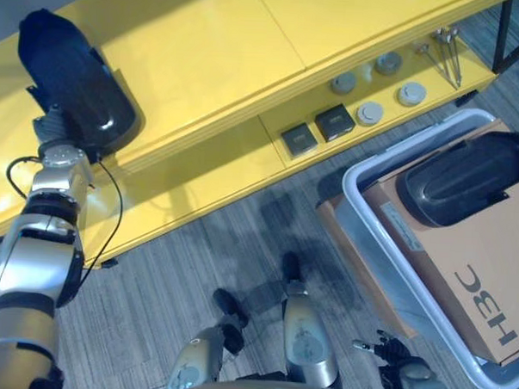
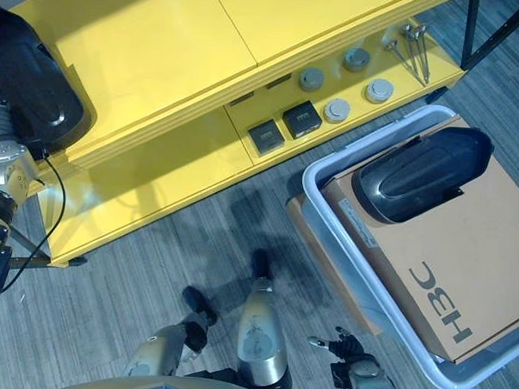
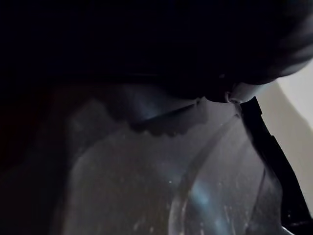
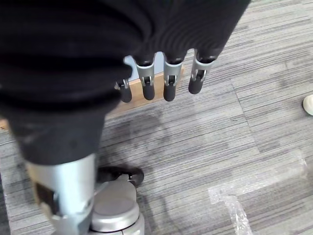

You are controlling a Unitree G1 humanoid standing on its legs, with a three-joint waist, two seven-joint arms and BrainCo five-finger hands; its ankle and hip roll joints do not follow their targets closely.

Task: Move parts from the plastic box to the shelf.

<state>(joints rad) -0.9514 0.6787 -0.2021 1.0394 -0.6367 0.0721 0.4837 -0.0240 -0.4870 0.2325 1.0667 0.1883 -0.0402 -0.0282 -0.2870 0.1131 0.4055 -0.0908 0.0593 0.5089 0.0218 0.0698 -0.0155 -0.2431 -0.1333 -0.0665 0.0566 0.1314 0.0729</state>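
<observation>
The robot's left hand is hidden under a large black part [image 1: 70, 83] that rests on the top board of the yellow shelf [image 1: 206, 46], near that board's left end; whether its fingers are open or closed cannot be told, since the left wrist view gives just dark surfaces pressed close to the lens. The silver arm rises from the lower left to meet the part's near end.

The right hand [image 4: 166, 81] hangs low beside the robot, above the grey striped floor [image 4: 244, 147]. Its fingers [image 4: 169, 90] point straight down in a loose row and hold nothing. In the left eye view the hand [image 1: 390, 351] sits near the bottom edge, just off the near corner of the plastic box.

The plastic box [image 1: 364, 177], pale grey with a rounded rim, stands on the floor in front of the shelf's right part. Inside it lies a brown cardboard carton [image 1: 463, 272], and on the carton's far end rests a second black part [image 1: 463, 177], long and rounded, tilted along the carton's width.

On the shelf's lower board, toward its right end, sit two small dark square blocks [image 1: 318, 128] side by side, then four grey round discs [image 1: 371, 113] in two pairs, and at the far right edge a few thin metal rods [image 1: 447, 52] lying together.
</observation>
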